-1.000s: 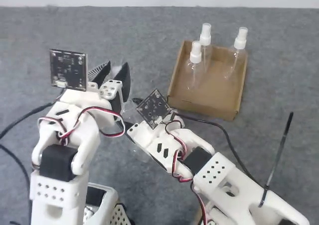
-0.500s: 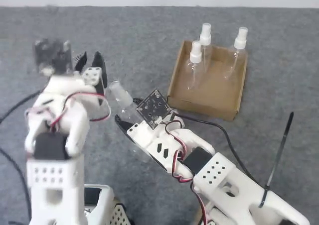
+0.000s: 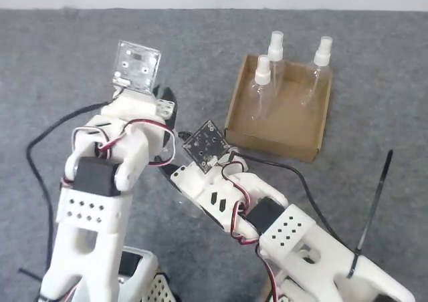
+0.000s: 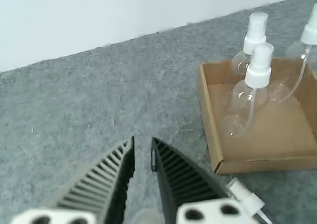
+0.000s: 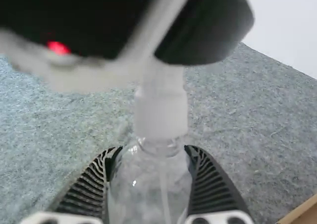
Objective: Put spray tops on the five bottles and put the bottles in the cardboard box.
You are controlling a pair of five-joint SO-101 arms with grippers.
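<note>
Right pincer (image 5: 151,157) clamped around a clear bottle (image 5: 148,194), with a white spray top (image 5: 161,110) on its neck. Left pincer (image 4: 142,143) angled down just above it, fingers narrowly parted. Three capped bottles (image 3: 262,81) standing in the cardboard box (image 3: 271,140) on the grey surface (image 3: 348,35).

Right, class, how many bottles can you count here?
4. Three bottles stand capped in the cardboard box; the fourth is held by the right gripper. Another may be hidden by the arms.
</note>
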